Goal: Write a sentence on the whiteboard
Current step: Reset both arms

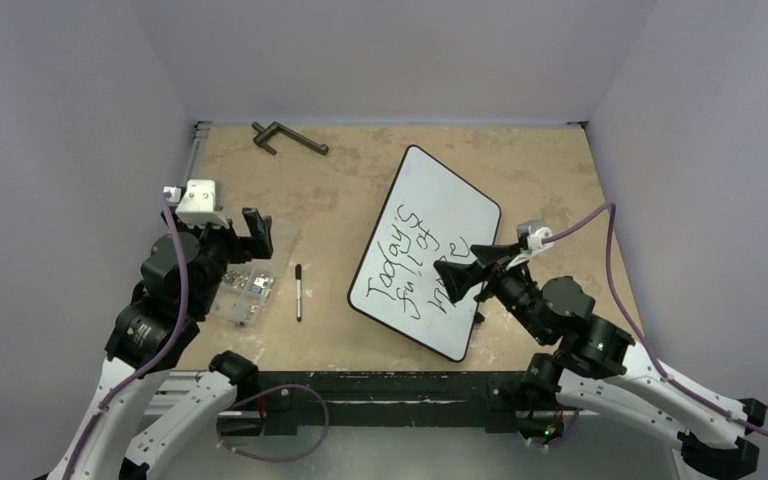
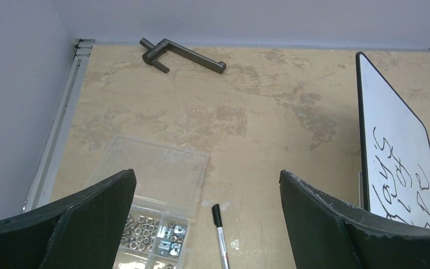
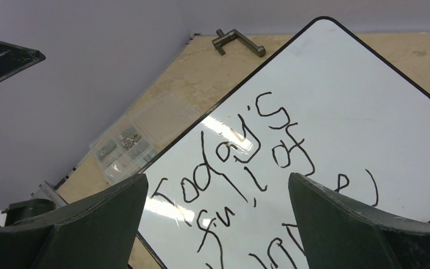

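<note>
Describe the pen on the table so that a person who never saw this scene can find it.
Start at the large whiteboard propped up above the tan table. To its left, before the clear box of screws, lies the pen, touching neither. It is the only thin stick there, white with a black cap.

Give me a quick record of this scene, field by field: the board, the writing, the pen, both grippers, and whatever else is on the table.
whiteboard: propped up above the table, turned at an angle
sentence: black handwriting, begins "Today's", slanted lines
marker: on the table between screw box and whiteboard, unheld
left gripper: open, empty, above the screw box
right gripper: open, empty, over the whiteboard
other: grey metal handle near the far edge
</note>
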Robot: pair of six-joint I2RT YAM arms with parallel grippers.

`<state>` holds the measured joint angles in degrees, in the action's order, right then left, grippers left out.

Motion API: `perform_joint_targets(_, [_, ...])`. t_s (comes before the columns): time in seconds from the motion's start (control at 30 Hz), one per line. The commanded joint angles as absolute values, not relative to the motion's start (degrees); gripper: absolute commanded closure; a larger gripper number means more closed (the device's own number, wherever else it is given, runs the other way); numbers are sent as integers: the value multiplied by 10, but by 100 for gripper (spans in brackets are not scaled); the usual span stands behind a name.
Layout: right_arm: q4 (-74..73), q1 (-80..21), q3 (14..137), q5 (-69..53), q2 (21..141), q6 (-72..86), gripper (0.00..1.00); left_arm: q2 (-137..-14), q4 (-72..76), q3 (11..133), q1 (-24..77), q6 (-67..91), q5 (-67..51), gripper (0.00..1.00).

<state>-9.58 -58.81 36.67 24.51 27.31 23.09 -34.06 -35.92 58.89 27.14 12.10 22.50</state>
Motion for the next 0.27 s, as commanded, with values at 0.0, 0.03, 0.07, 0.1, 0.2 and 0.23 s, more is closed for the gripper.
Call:
perform_joint_targets(0.0, [-75,-589,380,258,279,226,1,-343,-336,585,273,104,226,0])
perform_joint_targets(0.03, [-76,-588,380,267,279,227,1,-343,-336,585,273,104,227,0])
perform_joint_targets(0.07, [-75,-588,381,270,281,229,1,-344,-336,585,273,104,227,0])
perform_joint_targets(0.1, [-74,-588,383,272,282,227,1,-344,-336,585,273,103,228,0])
perform_joint_targets(0.2, [-82,-588,392,282,292,217,1,-343,-336,585,273,104,228,0])
perform_joint_targets(0.23, [-86,-588,396,288,295,215,1,-342,-336,585,273,104,227,0])
